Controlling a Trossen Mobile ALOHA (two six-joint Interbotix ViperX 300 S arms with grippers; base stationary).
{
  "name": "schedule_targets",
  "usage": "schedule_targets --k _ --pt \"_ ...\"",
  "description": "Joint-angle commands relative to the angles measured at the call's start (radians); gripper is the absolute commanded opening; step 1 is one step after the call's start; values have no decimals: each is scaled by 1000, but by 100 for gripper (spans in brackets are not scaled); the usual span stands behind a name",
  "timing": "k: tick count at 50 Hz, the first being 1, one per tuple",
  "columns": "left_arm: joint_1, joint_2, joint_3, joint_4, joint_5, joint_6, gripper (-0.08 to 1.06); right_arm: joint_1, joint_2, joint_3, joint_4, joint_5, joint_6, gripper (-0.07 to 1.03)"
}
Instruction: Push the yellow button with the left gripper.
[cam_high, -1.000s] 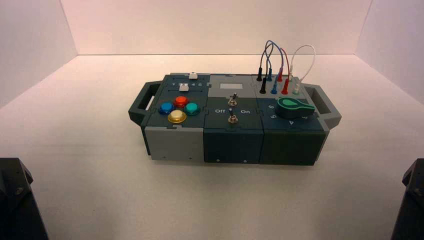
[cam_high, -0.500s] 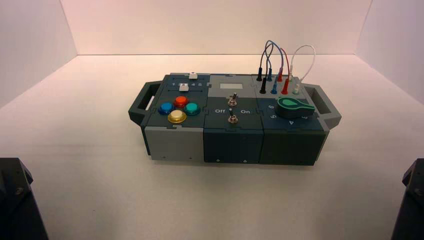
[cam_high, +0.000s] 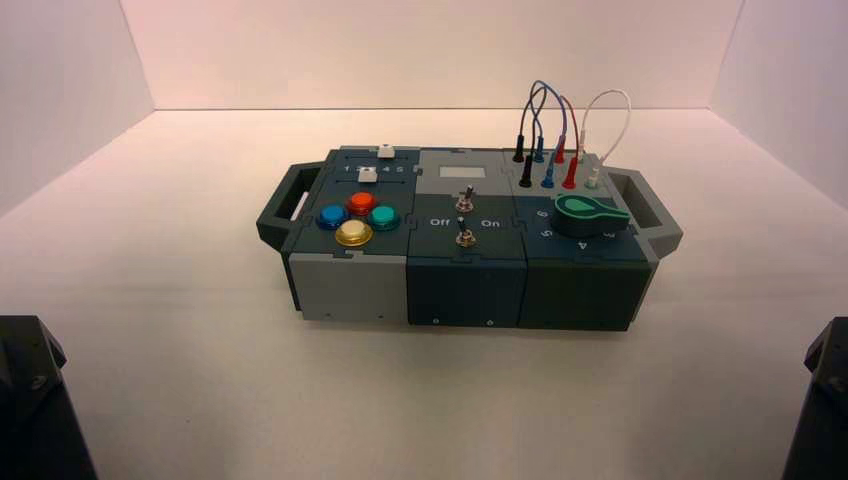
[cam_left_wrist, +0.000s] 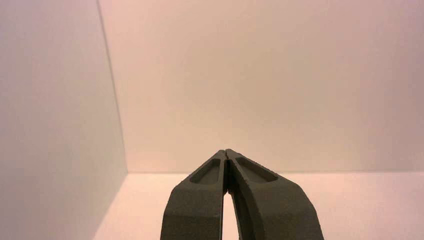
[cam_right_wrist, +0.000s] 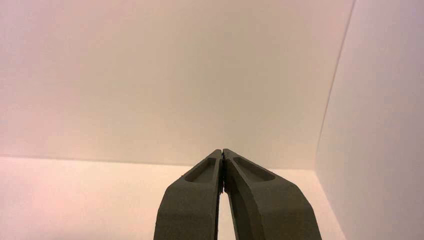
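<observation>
- pale yellow with an amber rim, the yellow button (cam_high: 354, 233) sits at the near edge of the button cluster on the left end of the box (cam_high: 465, 285), closest to me of the four caps.
- around it i see a blue button (cam_high: 332, 216) on its far left, a red-orange button (cam_high: 361, 203) behind it, and a teal button (cam_high: 384, 217) on its far right, all close together on the same dark panel.
- nothing touches the yellow button; its cap is fully in the open.
- my left gripper (cam_left_wrist: 227, 159) shows in its wrist view with the two fingers pressed tip to tip, holding nothing, pointing at the bare white wall and floor rather than at the box.
- my right gripper (cam_right_wrist: 222, 152) looks the same in its own wrist view: fingers closed together, nothing between them, facing a white corner.
- from the high view i only catch the dark base of the left arm (cam_high: 35, 405) in the near left corner and the right arm's base (cam_high: 820, 400) in the near right corner, both well apart from the box.
- two toggle switches (cam_high: 464, 219) stand in the box's middle section, a green knob (cam_high: 590, 212) lies on the right section, and coloured wires (cam_high: 560, 135) loop up from the plugs behind the knob.
- two white slider caps (cam_high: 375, 164) sit behind the buttons.
</observation>
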Motion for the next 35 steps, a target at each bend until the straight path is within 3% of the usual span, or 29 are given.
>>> schedule_targets --k 1,14,23,35 --pt "-28 12 -49 3 57 2 -3 9 11 -61 -2 75 -2 -2" --pt "-175 89 -126 3 270 2 -3 34 15 -103 2 225 -2 -2" --pt "-308 209 -224 3 454 2 -3 55 55 -149 0 347 -8 -2" --pt "-410 281 -311 0 588 0 -3 137 124 -187 2 434 -8 -2"
